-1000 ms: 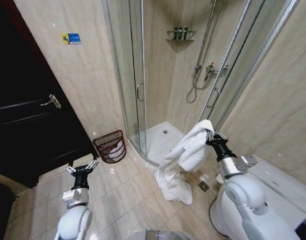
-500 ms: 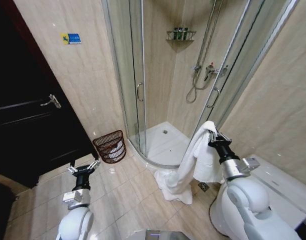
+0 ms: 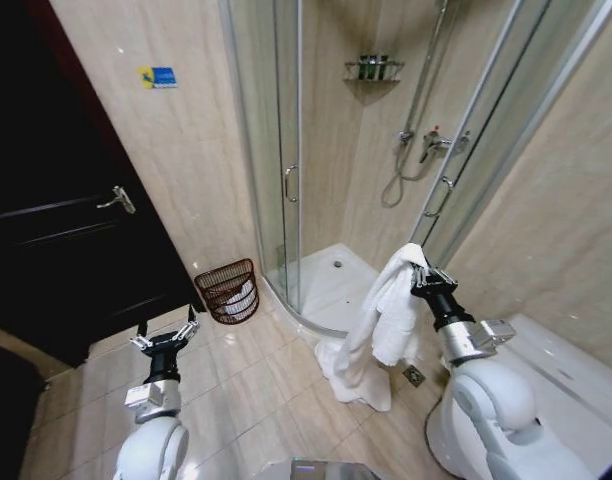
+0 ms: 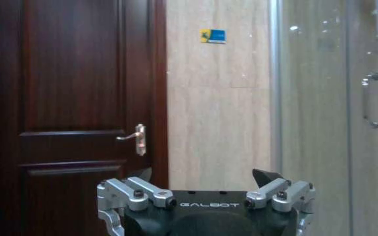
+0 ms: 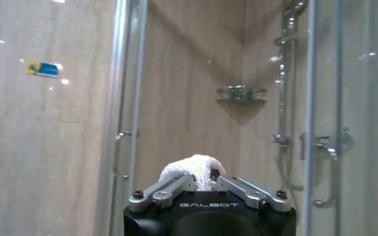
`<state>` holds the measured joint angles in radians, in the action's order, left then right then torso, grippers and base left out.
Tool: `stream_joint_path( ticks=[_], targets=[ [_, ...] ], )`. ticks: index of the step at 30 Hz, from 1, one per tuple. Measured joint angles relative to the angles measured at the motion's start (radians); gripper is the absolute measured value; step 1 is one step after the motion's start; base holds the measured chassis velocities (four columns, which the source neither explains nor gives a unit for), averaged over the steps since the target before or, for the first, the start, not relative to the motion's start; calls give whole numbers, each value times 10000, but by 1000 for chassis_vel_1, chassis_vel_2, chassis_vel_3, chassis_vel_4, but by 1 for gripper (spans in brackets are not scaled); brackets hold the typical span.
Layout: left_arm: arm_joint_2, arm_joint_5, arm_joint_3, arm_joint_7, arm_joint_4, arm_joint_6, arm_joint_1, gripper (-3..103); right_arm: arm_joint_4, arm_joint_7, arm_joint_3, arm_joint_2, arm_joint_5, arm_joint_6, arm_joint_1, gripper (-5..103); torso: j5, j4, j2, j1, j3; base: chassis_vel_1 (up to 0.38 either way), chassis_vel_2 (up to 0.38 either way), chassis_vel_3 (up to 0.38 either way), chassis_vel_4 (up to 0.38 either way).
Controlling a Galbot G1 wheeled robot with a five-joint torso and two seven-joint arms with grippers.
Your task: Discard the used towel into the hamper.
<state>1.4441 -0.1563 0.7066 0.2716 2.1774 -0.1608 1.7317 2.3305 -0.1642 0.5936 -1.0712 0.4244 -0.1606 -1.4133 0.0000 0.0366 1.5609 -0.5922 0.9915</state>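
Observation:
A white towel hangs from my right gripper, which is shut on its top fold; the towel's lower end trails on the floor tiles. In the right wrist view the towel bulges between the closed fingers of that gripper. The hamper, a small dark reddish-brown ribbed basket with something white inside, stands on the floor against the wall, left of the shower enclosure and well left of the towel. My left gripper is held open low at the left, short of the hamper; it also shows open in the left wrist view.
A curved glass shower enclosure with a white tray stands ahead. A dark wooden door is at the left. A white fixture sits at the right. A floor drain lies by the towel. Open tiled floor lies between the arms.
The camera view has shifted, so the whole room sits a little to the right. The towel has swung and now hangs straighter beneath the right gripper. The left arm holds its pose.

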Motion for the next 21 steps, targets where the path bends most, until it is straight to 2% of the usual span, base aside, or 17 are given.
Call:
stream_joint_path(
  ticks=[11, 21],
  targets=[
    [174, 47, 31, 84, 87, -60, 139, 100, 206, 58, -140, 37, -60, 21, -127, 2, 2, 0, -2, -1, 1, 161, 174, -16, 4],
    [347, 51, 238, 86, 24, -335, 288, 100, 258, 22, -421, 88, -108, 0, 32, 2, 2, 2, -2, 0, 0, 184, 202, 9, 14]
  ],
)
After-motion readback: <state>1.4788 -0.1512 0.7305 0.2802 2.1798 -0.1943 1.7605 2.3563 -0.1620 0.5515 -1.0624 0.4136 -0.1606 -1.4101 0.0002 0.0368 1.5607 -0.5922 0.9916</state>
